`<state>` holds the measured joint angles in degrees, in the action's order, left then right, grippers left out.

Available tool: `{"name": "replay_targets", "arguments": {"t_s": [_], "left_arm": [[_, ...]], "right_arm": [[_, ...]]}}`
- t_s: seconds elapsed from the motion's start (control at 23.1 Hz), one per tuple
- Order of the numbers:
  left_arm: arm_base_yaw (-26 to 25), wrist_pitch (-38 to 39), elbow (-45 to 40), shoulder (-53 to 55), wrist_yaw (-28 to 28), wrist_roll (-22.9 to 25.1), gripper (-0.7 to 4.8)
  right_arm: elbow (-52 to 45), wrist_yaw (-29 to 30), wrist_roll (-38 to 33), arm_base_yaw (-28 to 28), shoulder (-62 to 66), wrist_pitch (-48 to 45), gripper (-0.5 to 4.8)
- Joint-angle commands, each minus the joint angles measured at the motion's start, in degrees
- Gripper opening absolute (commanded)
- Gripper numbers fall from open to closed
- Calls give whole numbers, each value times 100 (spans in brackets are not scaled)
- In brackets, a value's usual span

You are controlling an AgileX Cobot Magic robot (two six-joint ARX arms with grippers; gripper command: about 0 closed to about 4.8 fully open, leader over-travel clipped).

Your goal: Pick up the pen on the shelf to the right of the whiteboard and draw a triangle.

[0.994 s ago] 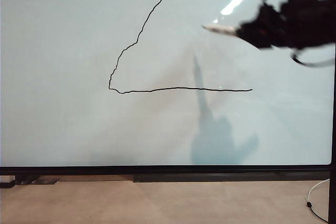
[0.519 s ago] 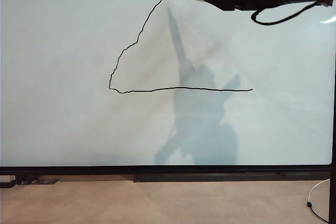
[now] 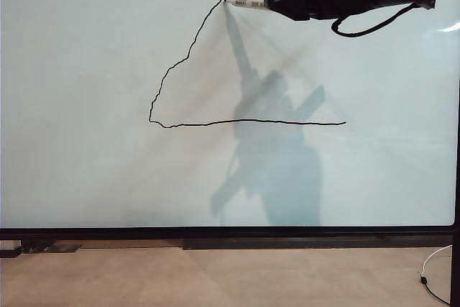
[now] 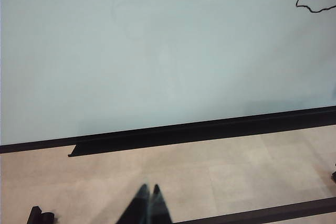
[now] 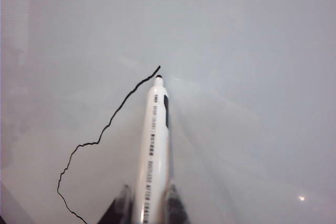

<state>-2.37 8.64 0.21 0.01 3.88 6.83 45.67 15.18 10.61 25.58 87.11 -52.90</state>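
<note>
Gripping the pen (image 5: 153,145) by the back of its barrel, the right gripper (image 3: 277,1) holds it high on the whiteboard (image 3: 86,177), tip right by the peak of the unfinished triangle (image 3: 188,55). That slim, hard plastic marker looks light and a bit slick, so a firm pinch well behind the dark tip suits it. The board is glossy and smooth with a thin black frame. Low and near, the left gripper (image 4: 148,205) rests with its fingers together, holding nothing.
</note>
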Motion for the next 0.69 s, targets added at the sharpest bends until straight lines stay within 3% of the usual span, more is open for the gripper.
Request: {"name": "replay_targets", "arguments": {"t_s": [0.04,0.69], "left_arm": [[2,-52,20,0,17,4,-5],[2,-52,20,0,20,4,-5]], "right_arm": [[37,20,33,0,-4,-118,-5],[223,-177,302,-13,0,107,-6]]}}
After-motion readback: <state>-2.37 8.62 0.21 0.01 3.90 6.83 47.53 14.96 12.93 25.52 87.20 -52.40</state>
